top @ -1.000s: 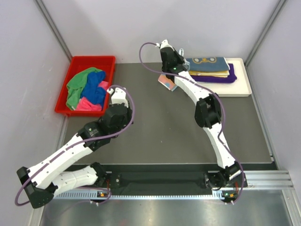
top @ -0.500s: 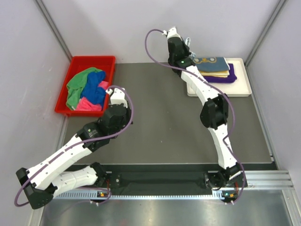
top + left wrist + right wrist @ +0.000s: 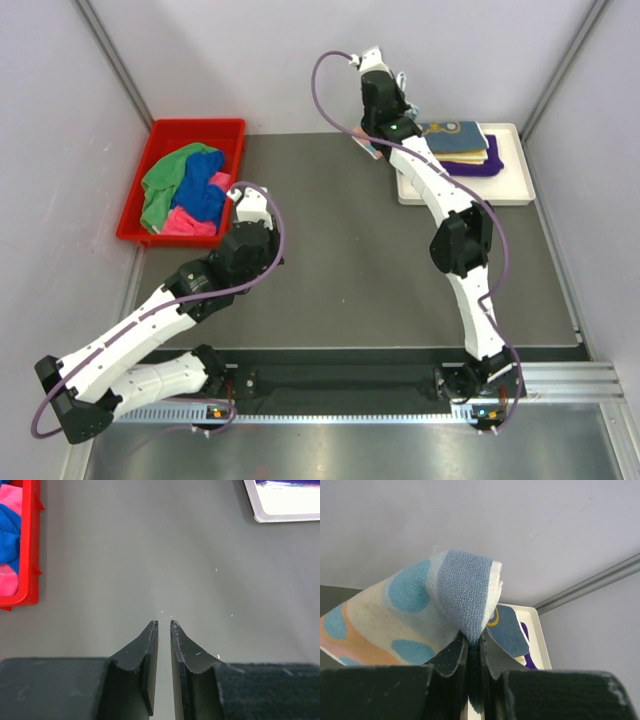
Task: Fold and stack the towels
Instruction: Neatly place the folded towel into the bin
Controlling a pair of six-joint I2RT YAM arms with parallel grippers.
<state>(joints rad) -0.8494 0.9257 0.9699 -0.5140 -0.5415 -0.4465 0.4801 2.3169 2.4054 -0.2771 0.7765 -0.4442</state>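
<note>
We see stack point(image 3: 455, 138) on tray point(image 3: 515, 196) at 1 o'clock. Right pincer point(image 3: 474, 645) clamped on dotted towel point(image 3: 410, 605) near it. Left pincer point(image 3: 163, 625) barely apart, empty. Pile point(image 3: 190, 190) in bin point(image 3: 200, 124) at 10 o'clock unfolded.

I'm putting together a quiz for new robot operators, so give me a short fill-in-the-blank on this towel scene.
1. The right gripper is shut on a towel patterned with teal ___.
2. The green towel lies in the ___ bin.
3. The folded stack sits on a ___ tray.
4. The left gripper holds ___.
Missing words: dots, red, white, nothing.
</note>
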